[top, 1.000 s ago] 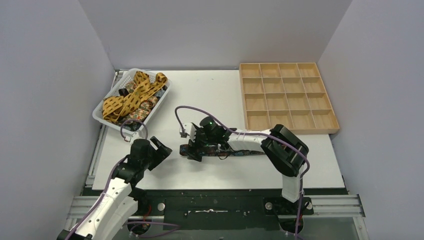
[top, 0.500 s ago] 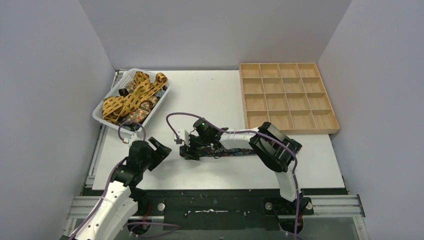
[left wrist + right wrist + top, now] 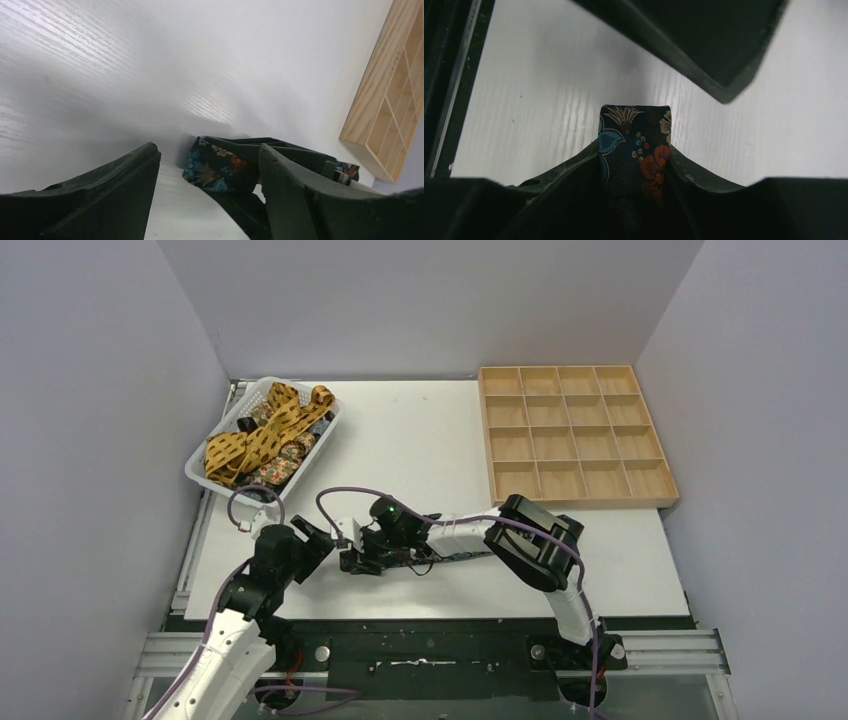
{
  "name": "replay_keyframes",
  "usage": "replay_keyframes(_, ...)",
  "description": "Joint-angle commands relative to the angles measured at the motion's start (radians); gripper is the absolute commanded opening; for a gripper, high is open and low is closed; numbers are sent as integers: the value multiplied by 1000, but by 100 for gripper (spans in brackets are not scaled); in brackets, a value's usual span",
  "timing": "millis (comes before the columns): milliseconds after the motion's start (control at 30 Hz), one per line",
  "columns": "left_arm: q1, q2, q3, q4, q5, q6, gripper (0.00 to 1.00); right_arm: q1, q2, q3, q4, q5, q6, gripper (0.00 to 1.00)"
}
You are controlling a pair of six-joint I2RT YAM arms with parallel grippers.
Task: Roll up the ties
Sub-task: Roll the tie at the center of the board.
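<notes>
A dark navy tie [image 3: 636, 135] with blue and orange flowers lies flat on the white table [image 3: 420, 440]. My right gripper [image 3: 634, 150] is shut on its squared end, one finger pressing each edge. In the top view the right gripper [image 3: 360, 560] sits low at the table's front left, and the tie [image 3: 462, 557] trails right under the arm. My left gripper [image 3: 318, 540] is open just left of it, facing the held tie end [image 3: 220, 167], which is beyond its fingertips and not between them. More ties [image 3: 262, 430], mustard-yellow and dark, are heaped in a white basket [image 3: 200, 475].
A wooden tray [image 3: 580, 502] of small compartments stands at the back right; its corner [image 3: 385, 100] shows in the left wrist view. The table's front edge and black frame [image 3: 430, 625] are just to the near side of the grippers. Purple cables [image 3: 340, 498] loop above both wrists.
My right gripper has closed on the tie's end and moved left and toward the front edge, dragging the tie along. The left gripper has hardly shifted and stays open.
</notes>
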State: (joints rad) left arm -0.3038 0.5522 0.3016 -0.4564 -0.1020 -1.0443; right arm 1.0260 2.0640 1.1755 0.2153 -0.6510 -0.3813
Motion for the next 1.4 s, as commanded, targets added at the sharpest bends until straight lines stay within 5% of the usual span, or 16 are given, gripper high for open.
replay_keyframes(0,8,-72,14,-60,-63,-34,69,55,80,29,3,27,19,41)
replay_keyframes(167,8,-123,-7,-42,-52,-59,70,57,60,33,21,87,13,48)
replay_keyframes(267,8,-146,-46,35,-25,-92,71,62,21,21,42,116,14,73)
replay_keyframes(433,9,-126,-49,28,-30,-82,74,69,-95,-46,154,158,75,93)
replay_keyframes(800,11,-105,3,5,-34,21,84,62,-379,-213,214,303,314,100)
replay_keyframes(933,12,-132,1,-12,-46,17,91,52,-497,-288,202,523,638,100)
replay_keyframes(1033,12,-154,-11,-18,-48,3,96,34,-513,-271,5,779,962,100)
replay_keyframes(1200,12,-175,-38,-28,-36,-28,96,-11,-409,-188,-104,648,1039,100)
replay_keyframes(1367,12,-166,-40,-69,-26,-44,92,-24,-351,-205,-16,454,1173,82)
